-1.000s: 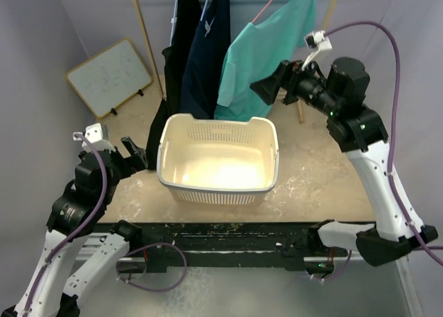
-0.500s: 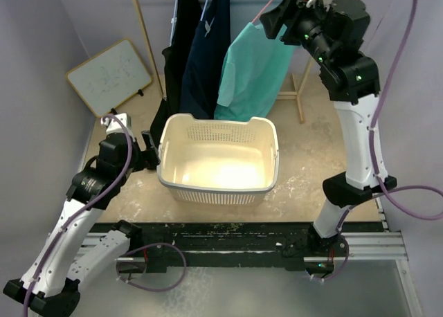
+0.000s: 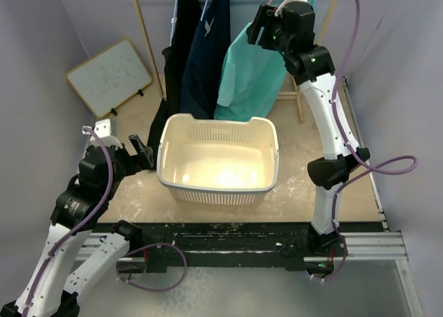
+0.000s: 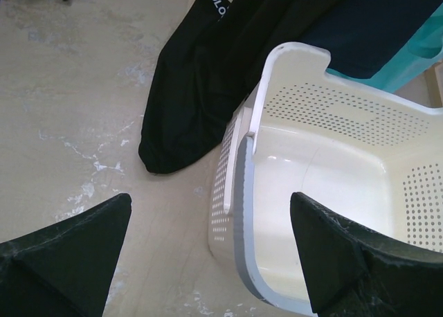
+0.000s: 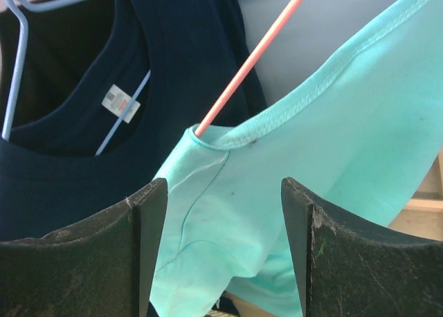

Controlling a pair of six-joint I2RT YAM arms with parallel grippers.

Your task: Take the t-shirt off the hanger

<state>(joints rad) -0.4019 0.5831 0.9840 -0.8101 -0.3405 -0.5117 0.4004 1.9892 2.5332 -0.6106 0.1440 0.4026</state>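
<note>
A teal t-shirt [image 3: 252, 71] hangs on a pink hanger [image 3: 266, 9] from the rack at the back. My right gripper [image 3: 257, 26] is up at the shirt's collar and left shoulder. In the right wrist view its jaws [image 5: 223, 192] stand apart, with the teal t-shirt [image 5: 332, 123] showing between them just below the pink hanger [image 5: 249, 61] wire. I see no fabric pinched. My left gripper [image 3: 142, 151] is low beside the basket's left end, open wide and empty.
A cream laundry basket [image 3: 218, 120] stands in the middle, below the shirts; its rim [image 4: 246, 165] is close to my left fingers. A navy shirt [image 3: 208, 54] on a blue hanger [image 5: 21, 54] and a black garment [image 3: 178, 47] hang left of the teal one. A whiteboard [image 3: 111, 77] leans at the back left.
My right arm has moved back toward the rack, from the shirt's right side to its collar by the hanger, and its jaws have narrowed somewhat. The left arm shifted slightly beside the basket.
</note>
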